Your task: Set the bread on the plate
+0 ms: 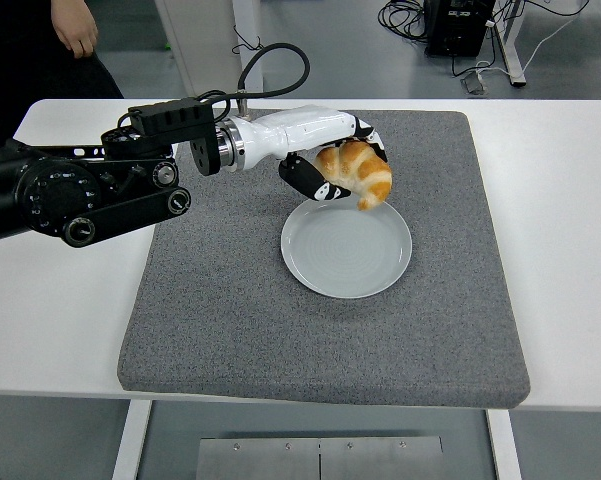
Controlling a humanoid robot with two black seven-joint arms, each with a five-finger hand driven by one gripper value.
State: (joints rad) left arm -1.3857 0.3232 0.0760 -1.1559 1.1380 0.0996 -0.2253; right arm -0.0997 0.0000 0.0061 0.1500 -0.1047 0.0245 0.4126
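Observation:
The bread is a golden croissant (358, 172) held in my left hand (342, 165), whose white and black fingers are curled around it. It hangs just above the far rim of a pale round plate (346, 250) that lies in the middle of the grey mat (230, 300). The croissant's lower tip points down toward the plate's far edge; I cannot tell whether it touches. My left arm reaches in from the left edge over the mat. The right arm is out of sight.
The grey mat covers most of the white table (60, 310). A person (75, 28) stands at the top left, a hand hanging near the table's far corner. Cables and a black box lie on the floor beyond the table.

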